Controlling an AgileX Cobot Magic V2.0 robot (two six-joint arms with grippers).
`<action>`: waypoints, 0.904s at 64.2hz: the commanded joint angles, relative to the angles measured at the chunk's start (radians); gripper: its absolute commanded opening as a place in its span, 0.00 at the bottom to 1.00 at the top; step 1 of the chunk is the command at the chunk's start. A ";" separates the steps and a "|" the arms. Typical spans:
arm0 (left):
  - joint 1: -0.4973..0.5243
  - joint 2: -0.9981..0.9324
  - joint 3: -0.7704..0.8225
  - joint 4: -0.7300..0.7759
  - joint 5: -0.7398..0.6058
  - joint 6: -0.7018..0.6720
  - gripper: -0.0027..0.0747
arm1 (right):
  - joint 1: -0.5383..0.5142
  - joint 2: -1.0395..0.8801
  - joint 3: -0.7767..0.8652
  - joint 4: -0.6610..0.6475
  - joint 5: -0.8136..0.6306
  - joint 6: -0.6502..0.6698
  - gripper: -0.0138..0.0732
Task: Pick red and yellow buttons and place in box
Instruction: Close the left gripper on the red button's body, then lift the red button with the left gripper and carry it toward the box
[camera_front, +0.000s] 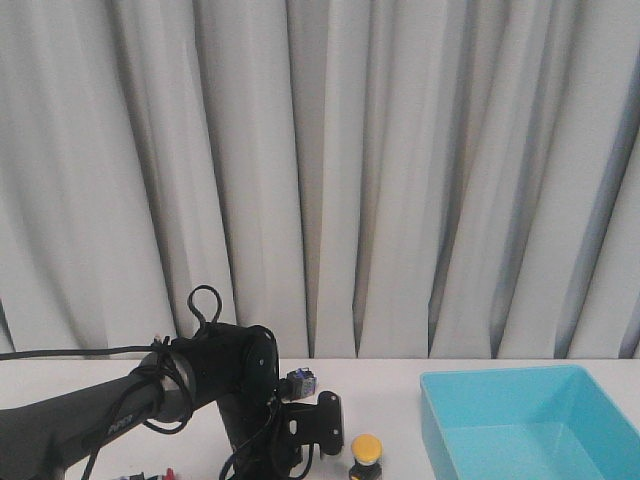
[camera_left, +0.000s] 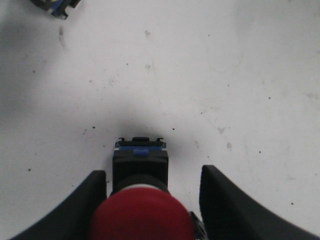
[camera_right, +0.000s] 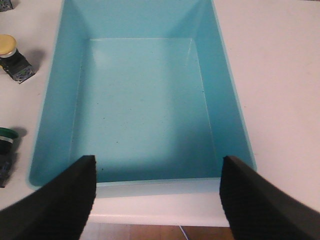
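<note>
Red button (camera_left: 141, 212): sits between the fingers of the left gripper (camera_left: 152, 200), domed red cap toward the wrist camera, black body with a blue end piece pointing away from it
Left gripper state: jaws spread, one finger on each side of the button; the finger on one side looks close to or against the body, a clear gap shows on the other, so nothing is clamped yet
How the red button handles: small, rigid plastic, likely light; the domed cap is smooth and rounded and would probably slip, so the flat sides of the black body are the better place to pinch
Yellow button (camera_front: 366, 452): stands upright on the table (camera_left: 210, 75) just beside the left gripper in the front view, on the side toward the box; same kind of hard, light part, best taken on its dark body below the cap
Box (camera_right: 145, 100): turquoise, shallow, sloped walls, nothing inside; it lies directly under and ahead of the right gripper (camera_right: 157, 192)
Right gripper state: fingers wide apart, holding nothing
Green-capped button (camera_right: 6, 150): outside the box wall, beside the right gripper; not wanted
Room: bare table ahead of the left gripper; a small blue-and-dark part (camera_left: 55, 7) lies well beyond it
Edges: the low box rim calls for only a small lift, and the yellow button stands in the path
</note>
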 joint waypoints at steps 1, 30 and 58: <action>0.002 -0.061 -0.027 -0.024 -0.007 0.000 0.45 | -0.006 0.006 -0.033 -0.006 -0.055 -0.009 0.76; 0.002 -0.123 -0.027 -0.023 0.017 -0.010 0.33 | -0.006 0.006 -0.033 -0.006 -0.055 -0.009 0.76; -0.076 -0.314 -0.027 -0.024 -0.068 -0.078 0.33 | -0.006 0.006 -0.033 -0.006 -0.055 -0.009 0.76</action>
